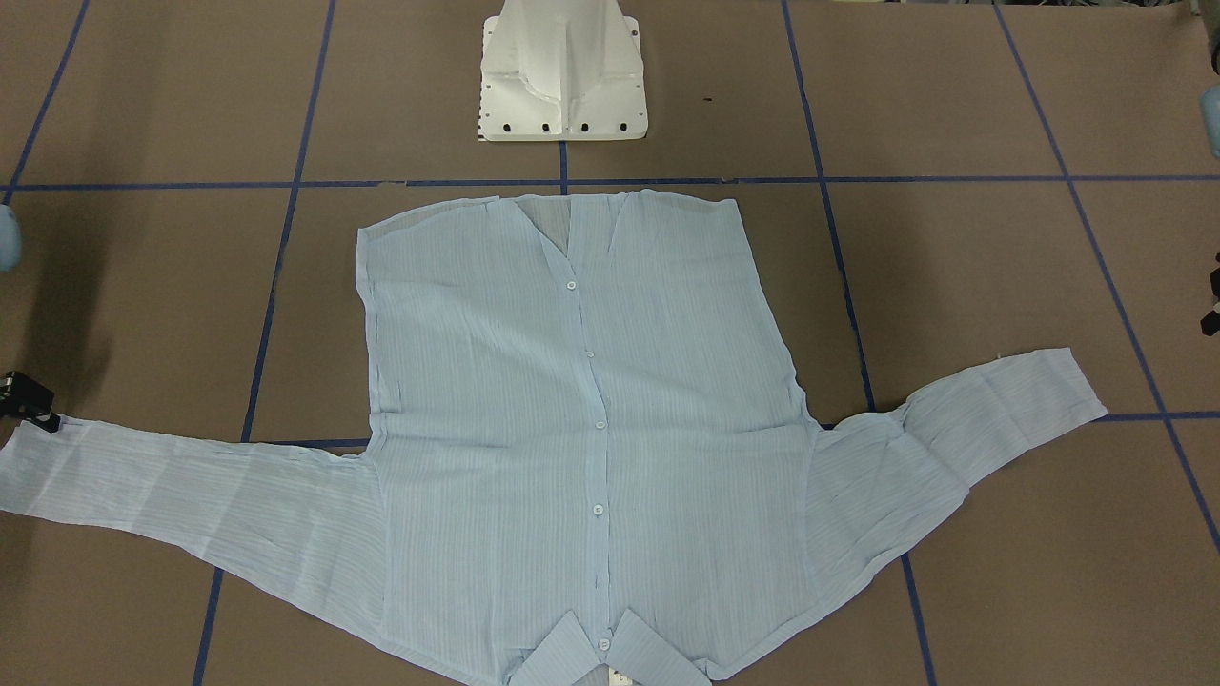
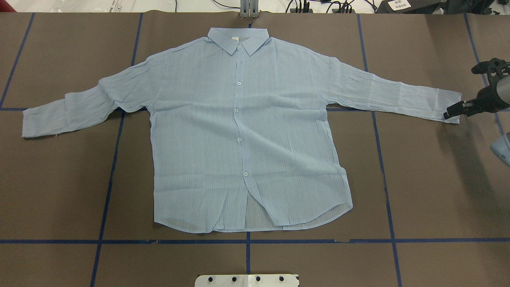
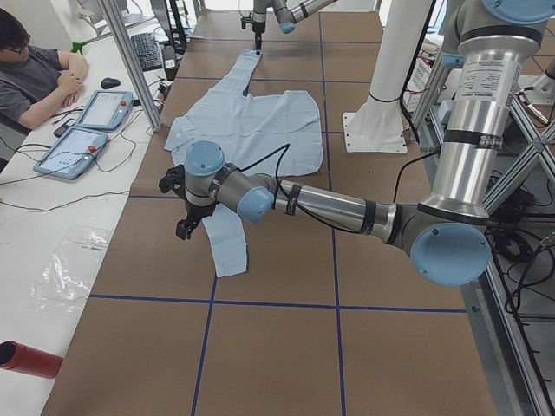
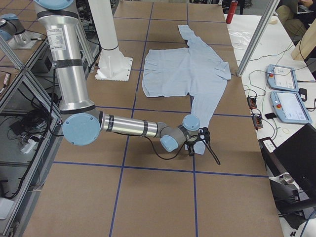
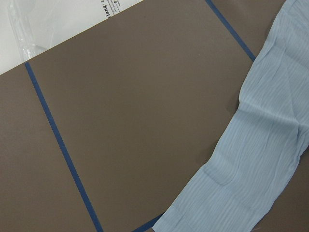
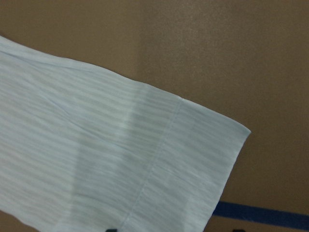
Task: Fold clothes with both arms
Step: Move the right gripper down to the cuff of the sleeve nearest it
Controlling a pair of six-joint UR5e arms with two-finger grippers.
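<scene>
Brown table cover (image 2: 430, 179), blue tape grid (image 2: 318, 240), desk (image 3: 43, 225) alongside, shirt (image 2: 247, 131) laid flat, collar (image 2: 239, 38) away from pedestal (image 1: 562, 86), long axis sleeve-to-sleeve, cuff (image 6: 193, 164) just at right gripper (image 2: 452, 112), jaws spread, left gripper (image 3: 185, 227) near other cuff (image 3: 227, 260), jaws open

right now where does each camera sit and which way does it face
front-facing: across table, facing white pedestal; right claw.
overhead: behind robot, down on shirt; right claw.
exterior left: left table end; left arm near.
exterior right: right end; right arm near.
left wrist: down on sleeve; no claw.
right wrist: down on cuff.
all share the shirt.
</scene>
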